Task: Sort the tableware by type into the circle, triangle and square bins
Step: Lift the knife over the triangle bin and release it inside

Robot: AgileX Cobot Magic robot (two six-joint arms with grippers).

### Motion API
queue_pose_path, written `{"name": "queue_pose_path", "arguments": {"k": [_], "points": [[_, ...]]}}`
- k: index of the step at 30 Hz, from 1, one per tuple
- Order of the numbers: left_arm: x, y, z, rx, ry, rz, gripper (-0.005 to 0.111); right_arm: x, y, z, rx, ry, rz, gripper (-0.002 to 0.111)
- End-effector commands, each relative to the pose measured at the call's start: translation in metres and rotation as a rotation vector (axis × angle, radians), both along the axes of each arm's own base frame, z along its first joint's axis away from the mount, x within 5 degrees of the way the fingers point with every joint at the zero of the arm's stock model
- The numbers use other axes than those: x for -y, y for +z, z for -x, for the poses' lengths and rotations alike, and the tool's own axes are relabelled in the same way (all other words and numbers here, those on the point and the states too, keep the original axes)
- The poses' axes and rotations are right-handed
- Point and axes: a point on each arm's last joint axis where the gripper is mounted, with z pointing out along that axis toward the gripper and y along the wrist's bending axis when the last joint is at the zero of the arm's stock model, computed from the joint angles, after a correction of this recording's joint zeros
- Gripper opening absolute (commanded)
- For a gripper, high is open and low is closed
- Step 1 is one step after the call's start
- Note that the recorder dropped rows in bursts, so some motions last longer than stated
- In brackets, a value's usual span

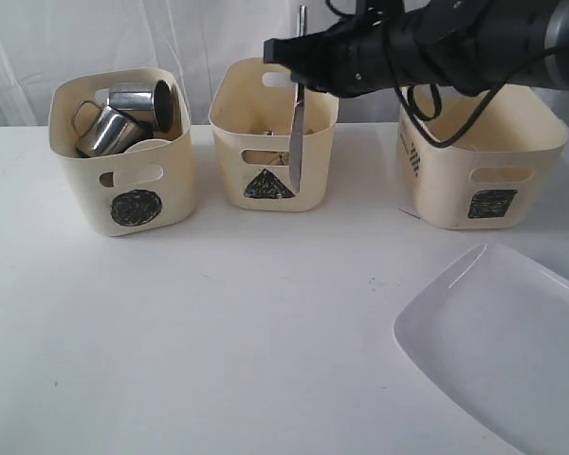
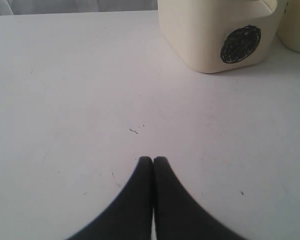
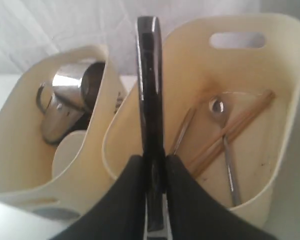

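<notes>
Exterior view shows you the right pincer [image 1: 284, 52] reaching across to the triangle bin [image 1: 232, 161], clenched on the knife [image 1: 297, 123], which hangs upright with its lower end showing in front of that bin's front wall. In the right wrist view you see the spoon [image 3: 225, 145] and the chopsticks [image 3: 235, 130] lying inside this bin. The two steel mugs [image 1: 123, 114] sit in the circle bin [image 1: 123, 190], on your left. The square bin [image 1: 455, 180] stands on the right, and the large white plate [image 1: 493, 351] lies on the worktop [image 1: 218, 332] in front of it. Your left pincer [image 2: 153, 160] is clenched on nothing, above bare worktop near the circle bin.
</notes>
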Motion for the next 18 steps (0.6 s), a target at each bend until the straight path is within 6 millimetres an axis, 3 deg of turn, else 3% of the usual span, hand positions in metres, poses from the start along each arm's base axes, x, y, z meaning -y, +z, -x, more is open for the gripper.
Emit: {"name": "queue_pose_path", "arguments": {"k": [1,10,18], "points": [[0.0,-0.001,0.0,0.005,-0.004,0.004,0.0,0.022,0.011,-0.007,0.037,-0.139,-0.111,0.0],[0.0,-0.001,0.0,0.005,-0.004,0.004,0.0,0.045,0.014,-0.021,0.174,-0.382,-0.152,0.0],[0.0,-0.001,0.0,0.005,-0.004,0.004,0.0,0.041,0.016,-0.051,0.234,-0.425,-0.265,0.0]]}}
